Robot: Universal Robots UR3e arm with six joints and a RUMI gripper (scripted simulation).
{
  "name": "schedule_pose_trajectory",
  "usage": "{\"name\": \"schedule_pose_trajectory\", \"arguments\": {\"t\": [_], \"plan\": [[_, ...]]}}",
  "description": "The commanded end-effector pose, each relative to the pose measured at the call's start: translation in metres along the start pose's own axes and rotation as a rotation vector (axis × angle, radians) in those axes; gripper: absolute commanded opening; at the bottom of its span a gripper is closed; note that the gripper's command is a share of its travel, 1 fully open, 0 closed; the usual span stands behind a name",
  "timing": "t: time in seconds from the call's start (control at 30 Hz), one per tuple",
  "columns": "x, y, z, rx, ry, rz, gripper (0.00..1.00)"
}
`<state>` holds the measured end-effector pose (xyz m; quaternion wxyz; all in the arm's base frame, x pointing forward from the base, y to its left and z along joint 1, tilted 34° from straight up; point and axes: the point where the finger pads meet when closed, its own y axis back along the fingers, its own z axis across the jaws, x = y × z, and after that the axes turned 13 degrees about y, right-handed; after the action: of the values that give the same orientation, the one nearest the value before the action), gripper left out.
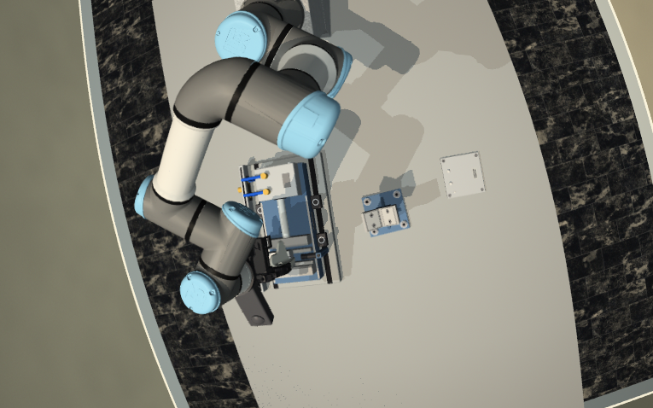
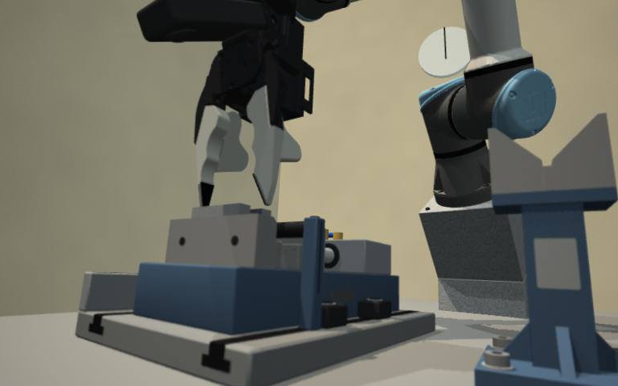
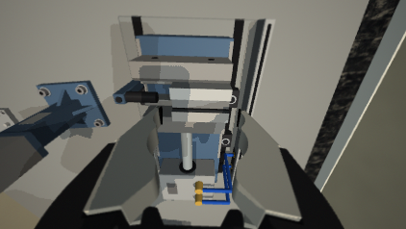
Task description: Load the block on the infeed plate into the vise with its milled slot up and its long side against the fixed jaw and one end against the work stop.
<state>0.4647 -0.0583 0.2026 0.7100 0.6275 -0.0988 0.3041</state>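
Observation:
The grey part [image 2: 220,210] [image 3: 201,94] lies in the open vise, its milled slot up and lengthwise. The fixed jaw [image 2: 212,249] [image 3: 212,70] runs along its far long side in the wrist view; a dark strip shows between, contact unclear. The black work stop [image 3: 141,97] [image 2: 291,229] points at its left end, with a small gap showing. The moving jaw [image 3: 192,128] is on the near side. The bars under the part are mostly hidden. My gripper [image 1: 281,259] [image 2: 236,203] [image 3: 200,109] is partly open and empty above the part, one finger beyond each end.
The V-block [image 1: 388,215] [image 2: 522,174] stands on its blue post beside the vise. The infeed plate [image 1: 463,182] lies farther right and bears no block. The air cylinder [image 3: 183,190] has blue hoses at its brass fittings. The stop's blue bracket [image 2: 312,273] rises beside the jaws.

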Motion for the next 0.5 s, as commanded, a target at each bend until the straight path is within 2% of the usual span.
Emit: {"name": "schedule_pose_trajectory", "arguments": {"t": [0.0, 0.47], "plan": [[0.001, 0.014, 0.000, 0.000, 0.001, 0.001, 0.47], [0.000, 0.049, 0.000, 0.000, 0.001, 0.001, 0.47]]}}
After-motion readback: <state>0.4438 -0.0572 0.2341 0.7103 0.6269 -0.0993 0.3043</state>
